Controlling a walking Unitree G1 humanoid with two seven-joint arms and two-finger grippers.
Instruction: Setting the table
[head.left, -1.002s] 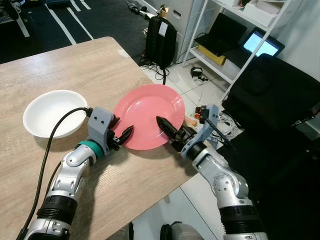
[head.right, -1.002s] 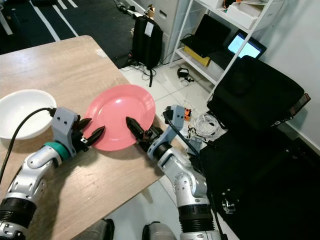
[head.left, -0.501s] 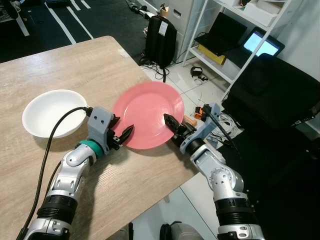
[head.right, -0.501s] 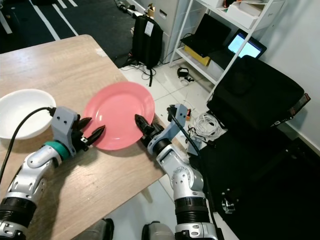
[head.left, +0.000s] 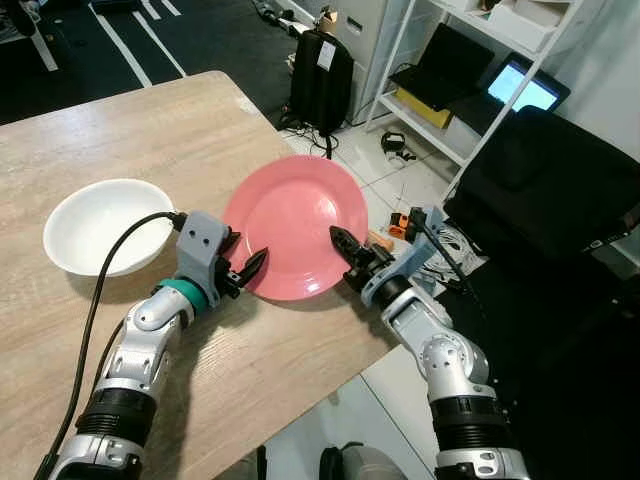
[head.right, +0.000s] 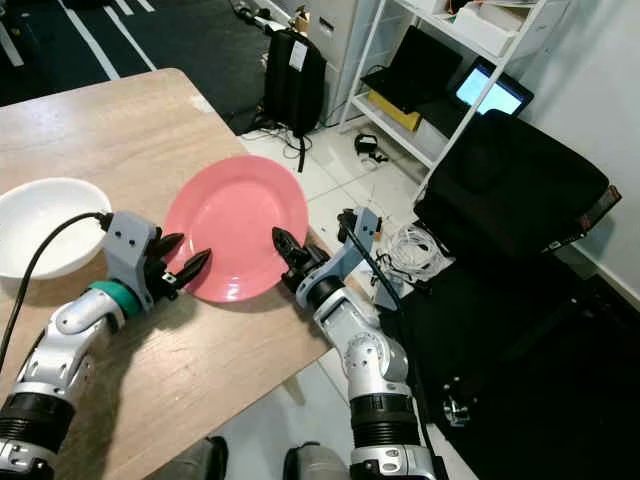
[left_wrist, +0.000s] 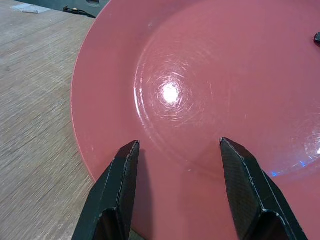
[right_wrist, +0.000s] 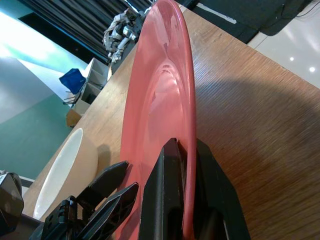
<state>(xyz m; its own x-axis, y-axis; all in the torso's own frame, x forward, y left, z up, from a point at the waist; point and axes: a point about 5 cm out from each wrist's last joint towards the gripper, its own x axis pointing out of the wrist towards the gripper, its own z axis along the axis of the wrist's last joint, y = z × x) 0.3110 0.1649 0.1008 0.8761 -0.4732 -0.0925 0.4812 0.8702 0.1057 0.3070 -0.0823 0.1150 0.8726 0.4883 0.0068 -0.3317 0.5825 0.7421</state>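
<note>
Plate, pink and round, sits near the worktop corner in the left eye view, with its far edge raised and the whole disc tipped up; a second ago it was already tipped, a little less steeply, and it is held by its right rim. The right gripper pinches that rim, and it has drawn back from the plate's middle toward its edge over the last second. The left gripper sits at the plate's near-left rim, fingers spread, in much the same spot as before. A white bowl rests on the wood to the left, apart from the plate, with a black cable running past it.

The right eye view gives the same scene: plate tilted, a shadow beneath its near edge suggesting that side is clear of the wood.

From the left wrist, the two black fingers stand wide apart over the plate's near rim, holding nothing.

From the right wrist, the fingers clamp the plate's rim between them, one on each face, and the plate rises steeply off the worktop.

The lift probably means the plate is about to be carried to its place setting; the one-sided pinch on a smooth rim could slip.
</note>
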